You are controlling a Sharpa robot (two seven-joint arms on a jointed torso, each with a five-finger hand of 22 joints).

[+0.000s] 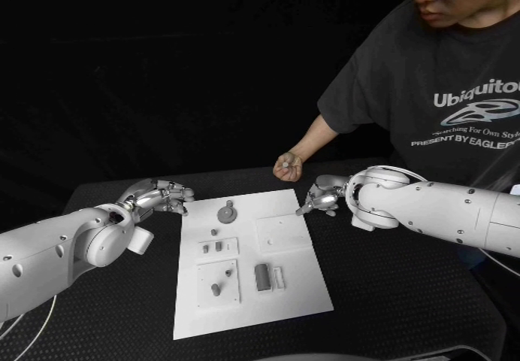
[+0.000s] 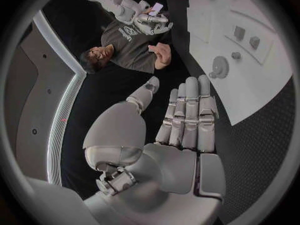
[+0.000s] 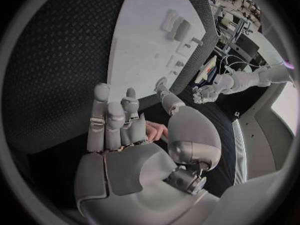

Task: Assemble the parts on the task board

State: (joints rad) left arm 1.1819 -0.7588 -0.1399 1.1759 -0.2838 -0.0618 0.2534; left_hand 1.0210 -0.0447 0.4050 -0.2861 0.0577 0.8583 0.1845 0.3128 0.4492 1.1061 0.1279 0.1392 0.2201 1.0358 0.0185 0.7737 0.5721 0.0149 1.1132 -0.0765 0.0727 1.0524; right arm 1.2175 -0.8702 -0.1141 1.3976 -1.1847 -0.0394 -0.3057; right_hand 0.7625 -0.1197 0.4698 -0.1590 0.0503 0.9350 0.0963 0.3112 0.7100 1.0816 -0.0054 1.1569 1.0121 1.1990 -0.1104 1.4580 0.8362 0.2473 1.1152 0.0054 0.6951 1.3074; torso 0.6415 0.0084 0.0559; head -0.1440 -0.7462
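The white task board [image 1: 284, 299] lies in the middle of the black table. Grey parts sit on it: a round toothed disc [image 1: 227, 213] at its far end, two small blocks [image 1: 213, 247] in the middle, and a peg [image 1: 216, 288] and a longer block [image 1: 261, 276] nearer me. My left hand [image 1: 161, 197] hovers off the board's far left corner, holding nothing. In the left wrist view its fingers [image 2: 186, 115] stretch out straight, short of the disc [image 2: 219, 66]. My right hand [image 1: 323, 197] hangs at the far right corner. Its fingers [image 3: 115, 117] are partly curled and hold nothing, beside the board [image 3: 140, 40].
A person in a dark T-shirt stands at the far right, with a closed fist [image 1: 287, 167] over the table's far edge, just behind the board and between my two hands. Black table surface [image 1: 401, 293] stretches to either side of the board.
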